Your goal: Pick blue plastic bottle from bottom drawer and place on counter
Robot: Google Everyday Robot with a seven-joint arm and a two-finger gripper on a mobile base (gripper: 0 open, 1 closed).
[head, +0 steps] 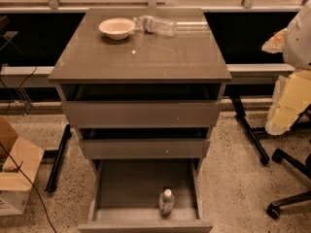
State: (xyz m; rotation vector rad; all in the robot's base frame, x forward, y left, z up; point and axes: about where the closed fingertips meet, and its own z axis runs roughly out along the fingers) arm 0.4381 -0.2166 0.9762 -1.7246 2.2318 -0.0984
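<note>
The blue plastic bottle (166, 201), small with a white cap, stands upright inside the bottom drawer (126, 186). It is near the drawer's front wall, right of centre. The bottom drawer is pulled fully open toward me. The two drawers above it stand slightly ajar. The counter (146, 57) is the glossy grey-brown top of the cabinet. My gripper is in view. A white rounded shape (299, 30), part of my arm, also shows at the right edge.
A cream bowl (117, 27) and a clear crinkled water bottle (155, 24) lying on its side occupy the counter's far edge. A cardboard box (14, 174) sits on the floor at left. An office chair base (289, 188) and my yellowish gripper (289, 103) are at right. Black table legs (250, 130) flank the cabinet.
</note>
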